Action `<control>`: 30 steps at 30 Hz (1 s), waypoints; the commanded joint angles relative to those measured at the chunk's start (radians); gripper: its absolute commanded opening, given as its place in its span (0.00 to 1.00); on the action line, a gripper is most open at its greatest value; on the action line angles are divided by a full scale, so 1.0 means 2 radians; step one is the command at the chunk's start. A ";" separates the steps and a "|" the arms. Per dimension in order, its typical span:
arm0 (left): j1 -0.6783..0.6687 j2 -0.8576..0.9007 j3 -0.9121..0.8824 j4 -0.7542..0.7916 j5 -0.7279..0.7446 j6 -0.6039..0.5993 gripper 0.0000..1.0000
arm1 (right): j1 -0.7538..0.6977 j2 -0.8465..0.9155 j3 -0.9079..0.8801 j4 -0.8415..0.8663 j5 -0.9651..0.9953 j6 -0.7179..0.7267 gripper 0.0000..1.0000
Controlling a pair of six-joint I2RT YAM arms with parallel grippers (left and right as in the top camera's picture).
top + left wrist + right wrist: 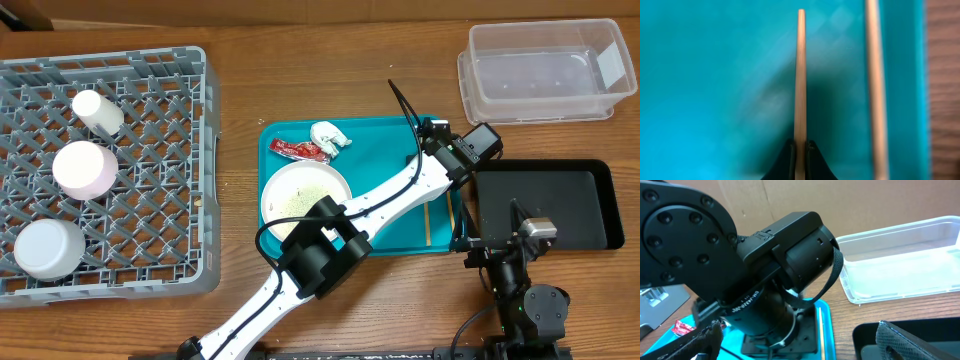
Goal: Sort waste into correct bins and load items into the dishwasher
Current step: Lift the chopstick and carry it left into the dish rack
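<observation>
From overhead, the left arm (380, 205) reaches across the teal tray (385, 135), which holds the plate (305, 190), red wrapper (298, 150) and tissue (330, 135). The cup (97, 112) and both bowls sit in the grey rack (150, 200). In the left wrist view, the left gripper (800, 150) is clamped tight on one chopstick (800, 75), and the second chopstick (876, 90) lies beside it on the tray. In the right wrist view, the right gripper (800, 345) is spread wide and holds nothing, near the clear tub (900, 255) and black tray (865, 340).
</observation>
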 commanded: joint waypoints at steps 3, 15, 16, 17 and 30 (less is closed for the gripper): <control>0.016 -0.032 0.022 -0.049 0.019 0.084 0.04 | -0.003 -0.005 -0.005 0.003 0.002 0.002 1.00; 0.167 -0.195 0.036 -0.246 0.013 0.194 0.04 | -0.003 -0.005 -0.005 0.003 0.002 0.002 1.00; 0.183 -0.201 0.036 -0.257 0.013 0.206 0.04 | -0.003 -0.005 -0.005 0.003 0.002 0.002 1.00; 0.203 -0.207 0.036 -0.270 0.013 0.228 0.04 | -0.003 -0.005 -0.005 0.003 0.002 0.002 1.00; 0.452 -0.211 0.024 -0.299 0.091 0.384 0.04 | -0.003 -0.005 -0.005 0.003 0.002 0.002 1.00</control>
